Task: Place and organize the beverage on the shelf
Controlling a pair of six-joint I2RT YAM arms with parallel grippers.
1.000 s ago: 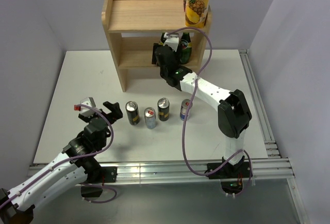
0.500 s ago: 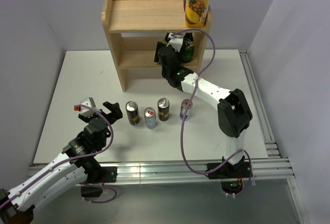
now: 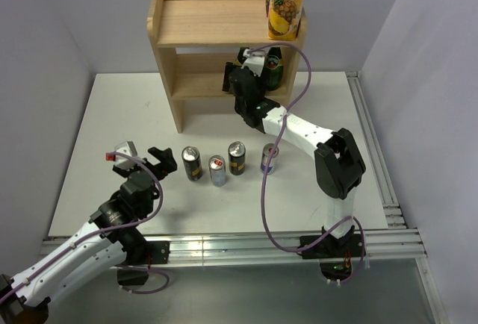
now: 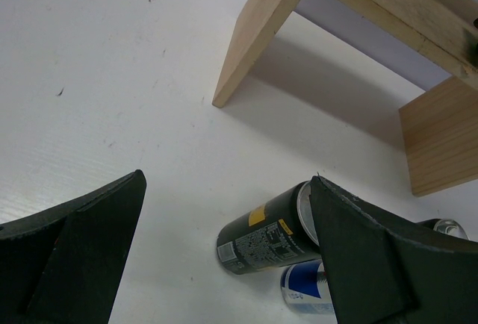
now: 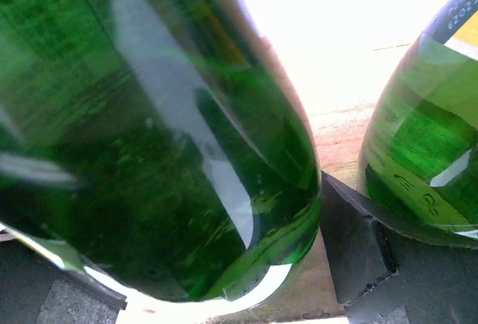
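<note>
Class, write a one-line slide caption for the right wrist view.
Green bottle fills the view beside a gripper finger, second bottle at right on the wooden shelf.

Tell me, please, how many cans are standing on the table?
4, in a row on the table before the shelf, left to right: dark can, silver can, second dark can, blue-silver can. None appears hidden.

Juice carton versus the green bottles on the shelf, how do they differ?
The juice carton is yellow with a pineapple picture; the green bottles are dark glass. The carton stands on the shelf's top tier; the bottles on the lower one. Both sit at the shelf's right end.
</note>
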